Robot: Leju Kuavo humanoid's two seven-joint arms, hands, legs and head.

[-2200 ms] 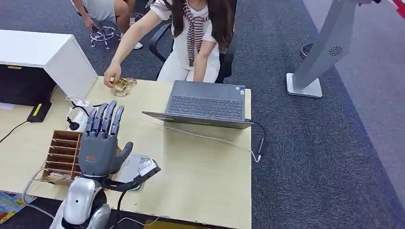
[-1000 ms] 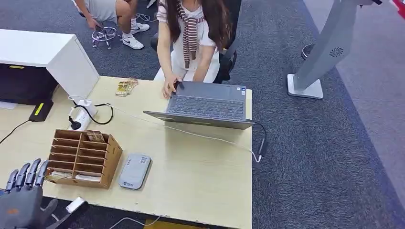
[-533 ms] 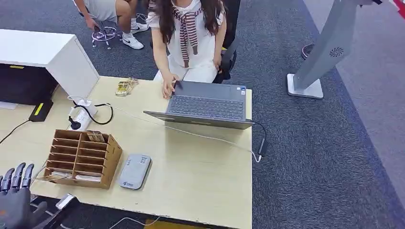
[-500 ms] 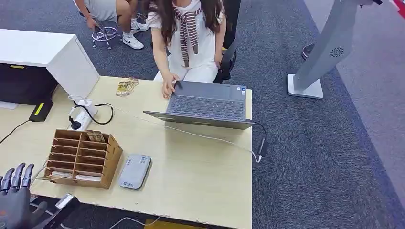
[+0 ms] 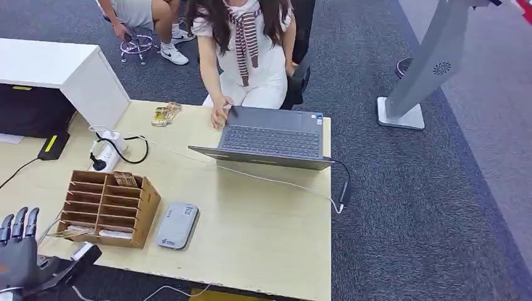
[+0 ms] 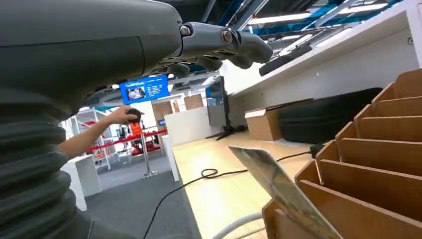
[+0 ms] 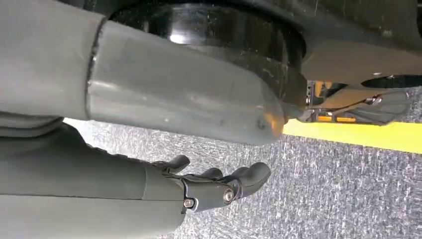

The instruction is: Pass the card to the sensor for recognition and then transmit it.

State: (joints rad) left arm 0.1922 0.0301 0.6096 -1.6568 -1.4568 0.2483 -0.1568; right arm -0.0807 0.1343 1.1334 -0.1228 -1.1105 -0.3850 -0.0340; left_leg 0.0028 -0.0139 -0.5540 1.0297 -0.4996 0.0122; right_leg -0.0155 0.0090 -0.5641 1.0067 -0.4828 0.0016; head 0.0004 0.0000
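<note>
My left hand (image 5: 20, 256) hangs off the table's near left corner, fingers spread upward, holding nothing. Just beyond it stands the slotted wooden card box (image 5: 108, 207), with a card (image 5: 68, 233) poking out of its nearest slot. In the left wrist view my fingers (image 6: 219, 42) hover apart above that tilted card (image 6: 283, 191) and the box (image 6: 383, 149). The grey sensor pad (image 5: 177, 224) lies flat beside the box. My right hand (image 7: 219, 186) hangs over the carpet with nothing in it, fingers loosely extended.
A person sits at the far side, one hand on the open laptop (image 5: 271, 135). Loose cards (image 5: 164, 114) lie at the far table edge. A power strip (image 5: 108, 153) with cables lies beyond the box. A white cabinet (image 5: 56, 69) stands at the left.
My left hand has dropped from above the sensor to the table's near left corner, rising slightly in the last half second. The person's hand moved from the loose cards to the laptop.
</note>
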